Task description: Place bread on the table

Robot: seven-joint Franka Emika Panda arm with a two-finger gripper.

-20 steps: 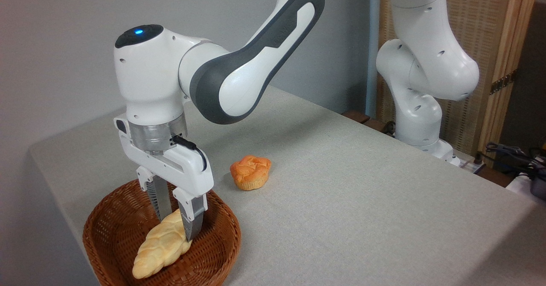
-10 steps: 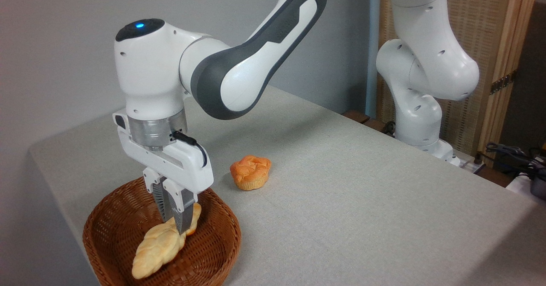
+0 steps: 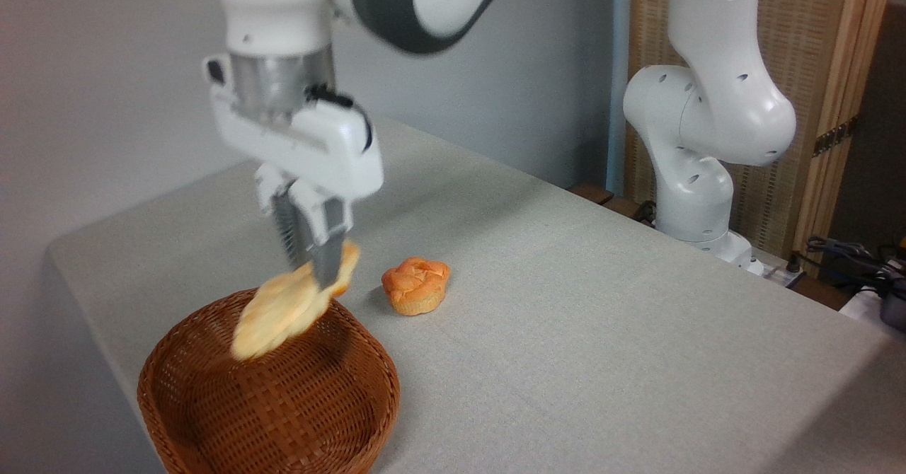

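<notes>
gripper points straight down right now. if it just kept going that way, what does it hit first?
Probably the basket. The gripper points down, shut on the bread, whose low end hangs over the basket's inside. The bread would likely meet the basket's back wall or floor first, though depth is unclear from one view.

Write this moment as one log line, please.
phase: lifting | gripper: shut on bread | bread: above basket | table: bun resting

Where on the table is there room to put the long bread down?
The table is bare over its whole wide stretch right of the round bun, out to the robot's base. There is also bare cloth behind the basket. It is crowded at the near left, where the tool holds the bread above the basket.
</notes>
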